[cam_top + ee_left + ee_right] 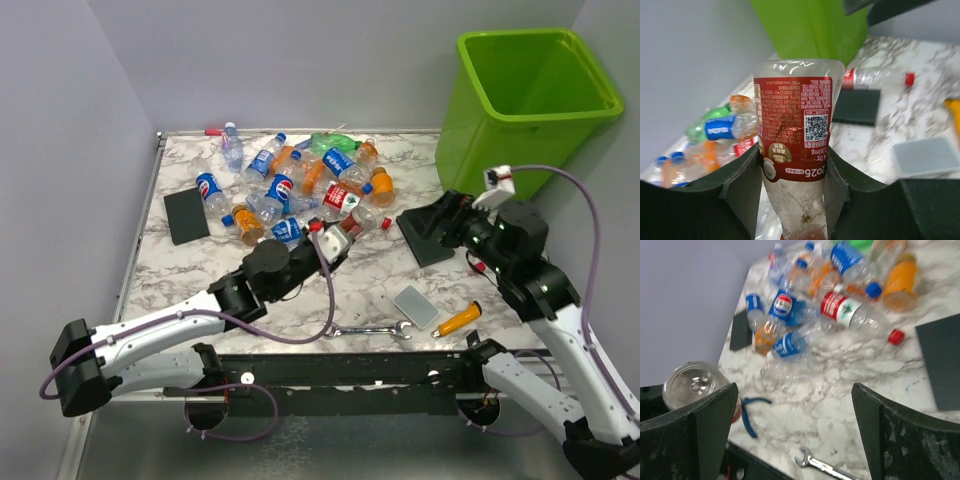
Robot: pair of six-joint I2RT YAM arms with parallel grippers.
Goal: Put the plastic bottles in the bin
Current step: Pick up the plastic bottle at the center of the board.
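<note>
**Top view.** The lime-green bin point(500, 130) stands at the far right corner of the desk point(380, 280). The plastic bottles point(300, 180) lie heaped well to the left of the bin. The left end effector point(335, 240) is left of the bin and nearer the arm bases, at the heap's near edge, pinching a red-labelled bottle point(347, 228). The right end effector point(425, 228) hovers near the bin's foot over a black slab point(420, 250). A wrench point(372, 330) lies nearer the arm bases than the bin.

**Left wrist view.** The fingers point(740, 185) press on both sides of the red-labelled bottle point(792, 135) at the label's lower edge. The bottle is clear and dented, and the bin point(810, 30) rises behind it. A red-capped bottle point(880, 78) lies near the bin's foot.

**Right wrist view.** The right end effector point(800, 430) has its jaws spread wide with nothing between them. The heap point(830, 285) is ahead of it.

**Assessment.** The bottles look empty, so they should be light. Their walls are thin and will likely buckle under pressure, and the bare plastic is probably slippery. The best hold appears to be across the labelled mid-body, not the tapering neck. The present grip sits low and could let the bottle pivot.
</note>
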